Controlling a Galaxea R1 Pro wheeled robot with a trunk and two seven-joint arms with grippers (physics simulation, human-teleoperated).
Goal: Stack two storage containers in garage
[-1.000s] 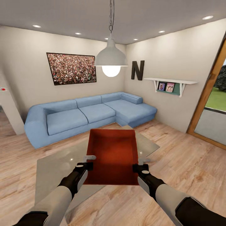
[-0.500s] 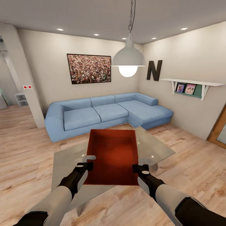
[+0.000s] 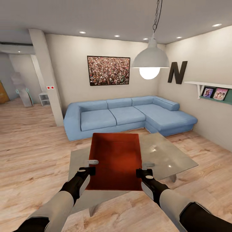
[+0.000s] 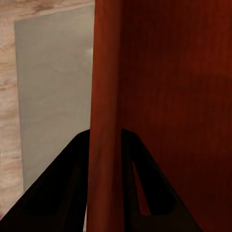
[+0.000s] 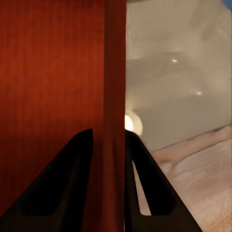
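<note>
The thin left wall of an orange-red rectangular storage container (image 4: 159,96) is pinched between the dark, wedge-shaped fingers (image 4: 53,193) of the left gripper (image 4: 105,145), one finger set outside the wall and one inside. The right wall is clamped in the same way by the matching fingers (image 5: 58,188) of the right gripper (image 5: 108,140), closed down to the thickness of that smooth, faintly streaked panel.

In the head view the left gripper (image 3: 91,164) and the right gripper (image 3: 144,168) are seen at the near ends of the two long sides, and the container (image 3: 116,158) is held level between them, its flat bottom and straight walls open to view from above. Beneath and beyond the fingers a pale grey, glossy glass-topped low table (image 3: 170,158) is spread, with small light glints on its surface. Under the table and around it, light wood-plank flooring (image 3: 29,154) with visible grain is laid.

Past the far end of the container a blue L-shaped upholstered sofa (image 3: 129,116) is set against cream walls. Above it a dark-framed speckled picture (image 3: 108,70) is hung, with a black letter N (image 3: 177,72) and a white shelf of small photos (image 3: 214,91) to the right. A white dome-shaped pendant lamp (image 3: 150,61) is hung on a chain from the ceiling.
</note>
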